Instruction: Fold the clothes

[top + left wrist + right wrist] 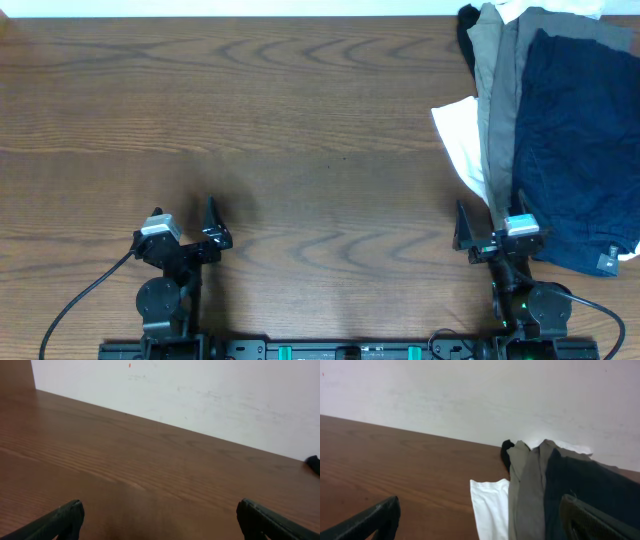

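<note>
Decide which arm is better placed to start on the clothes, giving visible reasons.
Right. The right tool sits open beside the clothes, the navy garment ahead in its wrist view. The left tool faces only table, well away from them.

You only get a sliver of the black fabric garment point(467, 35) far ahead of the right gripper point(490, 228); the crinkled navy blue garment point(570, 150) runs off-frame.

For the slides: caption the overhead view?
Left tool and right tool open, empty; clothes piled at the table's right side, navy garment on top.
</note>
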